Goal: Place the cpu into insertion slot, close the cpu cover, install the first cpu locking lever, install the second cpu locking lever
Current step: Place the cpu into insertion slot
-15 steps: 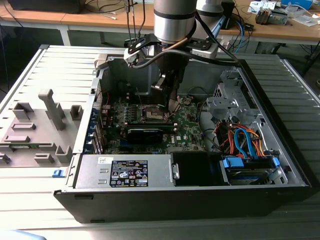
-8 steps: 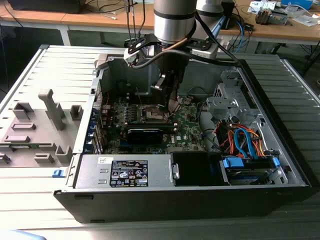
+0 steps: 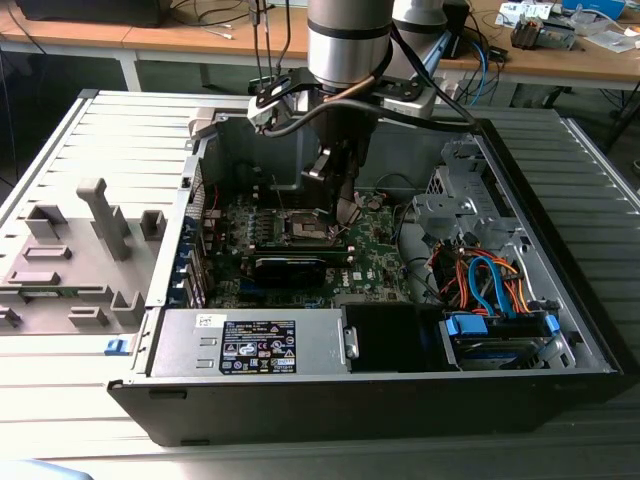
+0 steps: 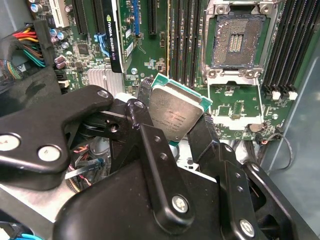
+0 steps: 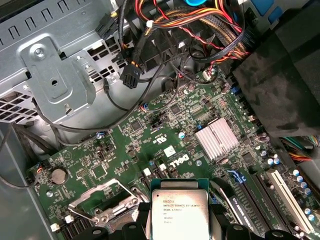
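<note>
The gripper (image 4: 172,120) was clamped on the cpu (image 4: 176,111), with its black fingers (image 4: 144,122) pinching opposite edges. The silvery-topped chip hung tilted above the green motherboard (image 4: 150,60). Just beyond it the cpu cover (image 4: 260,106) lay flipped open, and past that the insertion slot (image 4: 235,42) showed its dark contact field uncovered, between rows of black memory slots (image 4: 182,35).

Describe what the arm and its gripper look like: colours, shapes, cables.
The arm is a smooth silvery-grey cylinder, with black cables looping around its wrist. The gripper is matte black: flat, round-edged linkage bars joined at pivots, dotted with silver screw heads, tapering to two narrow fingers.
</note>
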### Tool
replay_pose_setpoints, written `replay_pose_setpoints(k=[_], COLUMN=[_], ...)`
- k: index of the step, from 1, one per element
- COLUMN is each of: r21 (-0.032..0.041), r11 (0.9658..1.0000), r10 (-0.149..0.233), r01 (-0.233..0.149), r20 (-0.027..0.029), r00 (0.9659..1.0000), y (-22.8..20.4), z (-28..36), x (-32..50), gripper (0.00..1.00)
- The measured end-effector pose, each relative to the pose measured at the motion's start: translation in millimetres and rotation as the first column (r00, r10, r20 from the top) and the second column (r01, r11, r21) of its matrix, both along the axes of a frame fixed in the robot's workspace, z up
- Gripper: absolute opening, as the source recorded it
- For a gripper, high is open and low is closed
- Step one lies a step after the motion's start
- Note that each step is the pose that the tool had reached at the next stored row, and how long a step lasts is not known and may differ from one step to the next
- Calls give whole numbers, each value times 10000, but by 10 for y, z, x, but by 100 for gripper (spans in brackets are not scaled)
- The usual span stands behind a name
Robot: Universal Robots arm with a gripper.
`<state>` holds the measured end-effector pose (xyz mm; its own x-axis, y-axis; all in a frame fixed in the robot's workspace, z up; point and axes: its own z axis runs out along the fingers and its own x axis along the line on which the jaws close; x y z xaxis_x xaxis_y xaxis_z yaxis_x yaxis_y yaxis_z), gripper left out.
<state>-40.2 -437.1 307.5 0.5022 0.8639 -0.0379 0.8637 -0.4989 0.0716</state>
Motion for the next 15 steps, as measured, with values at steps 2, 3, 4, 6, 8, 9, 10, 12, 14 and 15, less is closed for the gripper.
replay_pose_setpoints(k=[2,3,4,6,8,9,10,12,14,15], r21=[0,0,0,1,0,0,1,0,1,1], r11=[10000,10000,10000,10000,10000,10000,10000,9999,9999,9999], r10=[-22,-29,-37,-54,-67,-78,-86,-104,-123,-136], r01=[22,29,37,54,67,78,86,104,123,136], r20=[0,0,0,0,0,0,1,0,0,0], r00=[10000,10000,10000,10000,10000,10000,10000,9999,9999,9999], y=[0,0,0,0,0,0,0,0,0,0], z=[-1,-1,-1,-2,-2,-3,-3,-4,-4,-5], x=[0,0,0,0,0,0,0,0,0,0], gripper=[55,55,55,55,55,55,55,55,55,55])
